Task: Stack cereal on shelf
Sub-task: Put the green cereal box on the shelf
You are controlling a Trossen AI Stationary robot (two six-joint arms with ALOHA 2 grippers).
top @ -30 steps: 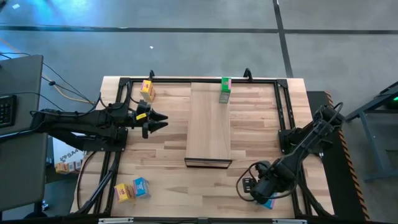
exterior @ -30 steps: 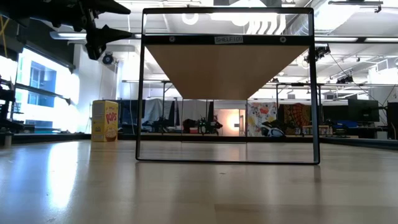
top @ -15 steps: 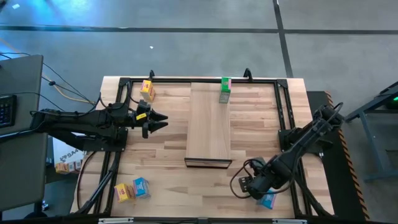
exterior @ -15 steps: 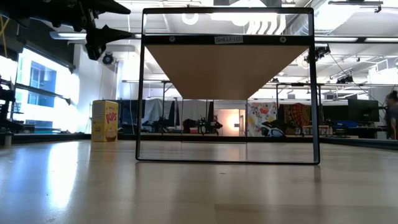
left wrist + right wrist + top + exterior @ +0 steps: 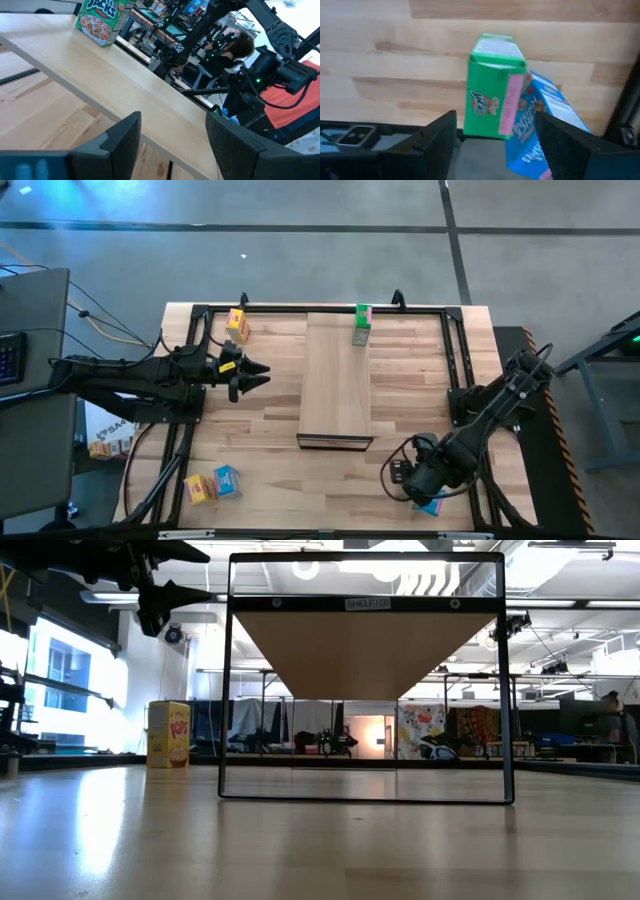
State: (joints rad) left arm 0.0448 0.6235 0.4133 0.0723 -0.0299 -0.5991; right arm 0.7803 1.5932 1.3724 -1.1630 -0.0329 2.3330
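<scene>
I see the big table [image 5: 270,440] with the long shelf [image 5: 337,375] in its middle, and one green cereal box [image 5: 361,324] stands at the shelf's far end. My left gripper [image 5: 252,375] waits beside the shelf with its jaws open and empty. My right gripper [image 5: 400,477] is at the near right corner, jaws open above another green box [image 5: 494,86] that leans against a blue box [image 5: 540,130].

A keyboard [image 5: 10,355] (partly cropped) sits beside the butcher-block table [image 5: 270,460].
</scene>
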